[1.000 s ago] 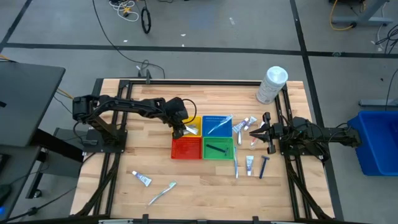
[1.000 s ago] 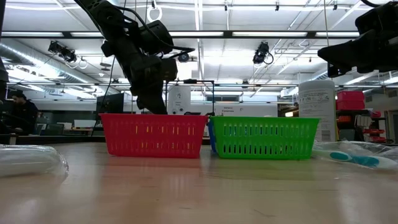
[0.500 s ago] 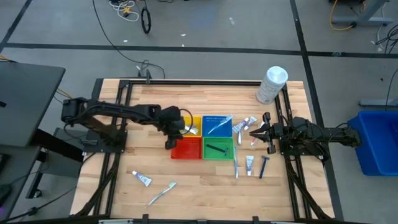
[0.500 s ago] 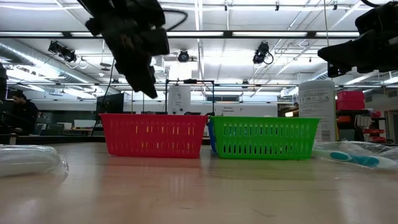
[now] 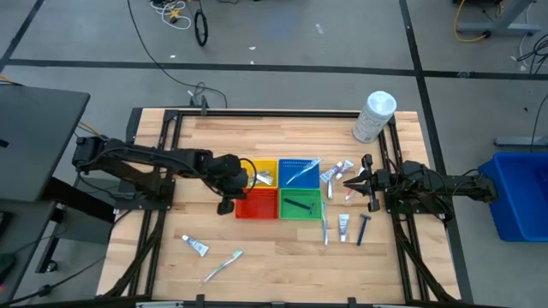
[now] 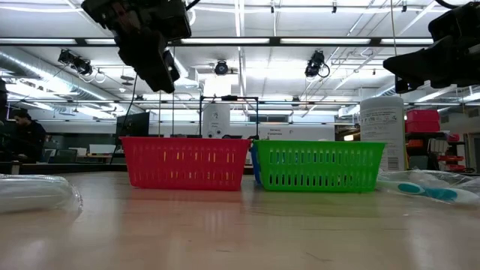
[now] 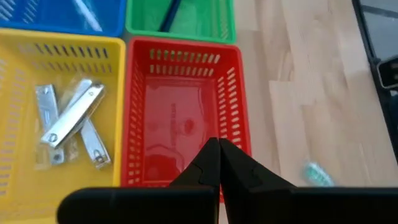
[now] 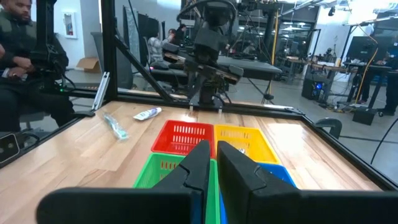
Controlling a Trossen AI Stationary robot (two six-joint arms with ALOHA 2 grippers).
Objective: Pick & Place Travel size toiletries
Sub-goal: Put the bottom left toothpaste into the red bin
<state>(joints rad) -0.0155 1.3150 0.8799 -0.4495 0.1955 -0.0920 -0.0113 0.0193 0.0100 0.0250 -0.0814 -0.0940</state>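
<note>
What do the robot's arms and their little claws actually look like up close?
Both arms are black and slender, built of jointed segments on dark frames, with thin black cables along them. The left gripper and right gripper each end in two matte black, wedge-shaped fingers beyond a blocky black bar. No markings are visible.

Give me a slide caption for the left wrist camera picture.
Left hand, shut and empty, hangs over the empty red basket; nail clippers lie in the yellow basket beside it.
</note>
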